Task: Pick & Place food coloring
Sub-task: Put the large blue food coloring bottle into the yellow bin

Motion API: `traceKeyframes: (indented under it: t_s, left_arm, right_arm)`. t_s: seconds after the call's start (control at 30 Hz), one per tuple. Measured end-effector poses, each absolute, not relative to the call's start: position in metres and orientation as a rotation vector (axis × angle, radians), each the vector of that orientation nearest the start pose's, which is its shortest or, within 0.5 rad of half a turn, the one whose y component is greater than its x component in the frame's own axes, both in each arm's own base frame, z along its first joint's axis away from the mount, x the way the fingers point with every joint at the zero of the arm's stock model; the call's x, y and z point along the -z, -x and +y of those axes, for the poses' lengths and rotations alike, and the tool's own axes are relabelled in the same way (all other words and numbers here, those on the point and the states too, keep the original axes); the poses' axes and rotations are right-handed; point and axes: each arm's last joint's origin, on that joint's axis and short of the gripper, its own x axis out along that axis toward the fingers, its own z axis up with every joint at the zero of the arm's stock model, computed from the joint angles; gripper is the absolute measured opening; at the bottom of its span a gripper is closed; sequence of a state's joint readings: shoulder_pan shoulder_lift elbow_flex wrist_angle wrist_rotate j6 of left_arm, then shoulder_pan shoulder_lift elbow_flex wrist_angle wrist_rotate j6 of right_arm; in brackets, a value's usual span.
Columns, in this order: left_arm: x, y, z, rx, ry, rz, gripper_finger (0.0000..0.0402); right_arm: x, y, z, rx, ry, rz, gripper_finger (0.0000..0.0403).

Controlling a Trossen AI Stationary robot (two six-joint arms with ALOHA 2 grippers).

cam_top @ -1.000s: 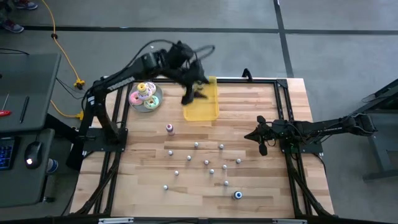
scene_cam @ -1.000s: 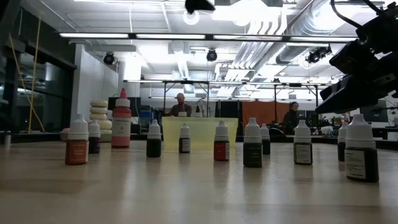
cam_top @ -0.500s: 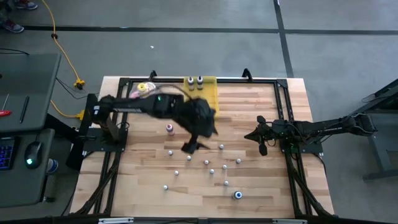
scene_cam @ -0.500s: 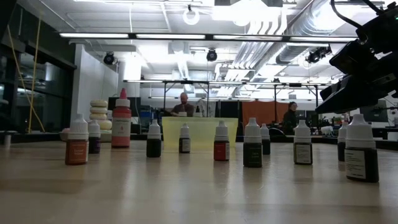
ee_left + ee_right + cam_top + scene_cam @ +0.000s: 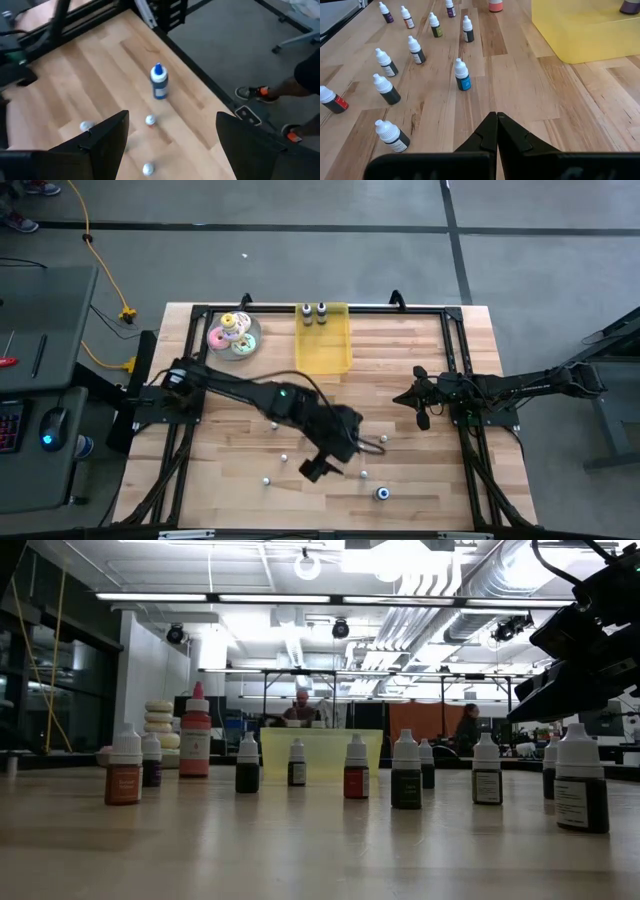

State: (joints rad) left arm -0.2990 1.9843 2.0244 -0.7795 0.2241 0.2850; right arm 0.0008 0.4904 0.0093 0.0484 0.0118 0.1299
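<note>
The left gripper (image 5: pixel 313 469), jaws wide and empty, has swung from the yellow rectangular tray (image 5: pixel 324 352) at twelve o'clock down to the tiny food coloring bottles (image 5: pixel 362 474) at six o'clock, likely for another pick.

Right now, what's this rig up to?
It is moving food coloring bottles into the yellow tray. Two bottles already stand at the tray's far end. The left gripper is open and empty, reaching out over the scattered bottles near the table's front, short of the larger blue bottle. The right gripper is shut and waits at the right side of the table. The donuts sit on their plate.
</note>
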Motion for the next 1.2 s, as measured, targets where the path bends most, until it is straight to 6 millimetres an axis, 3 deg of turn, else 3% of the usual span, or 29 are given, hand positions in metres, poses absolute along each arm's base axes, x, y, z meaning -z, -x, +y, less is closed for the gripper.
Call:
traceKeyframes:
  t_s: [0.43,0.73,1.2]
  left_arm:
    - [-0.294,-0.474,-0.157,0.664,-0.222,0.522,0.0293]
    - [-0.248,-0.490,-0.164,0.708,-0.144,0.602,0.0293]
    - [-0.215,-0.504,-0.168,0.700,-0.087,0.617,0.0293]
  right_arm:
    - [-0.127,-0.120,0.000,0.039,-0.125,0.432,0.0000]
    - [-0.127,-0.120,0.000,0.039,-0.125,0.431,0.0000]
    - [-0.127,-0.120,0.000,0.039,-0.125,0.432,0.0000]
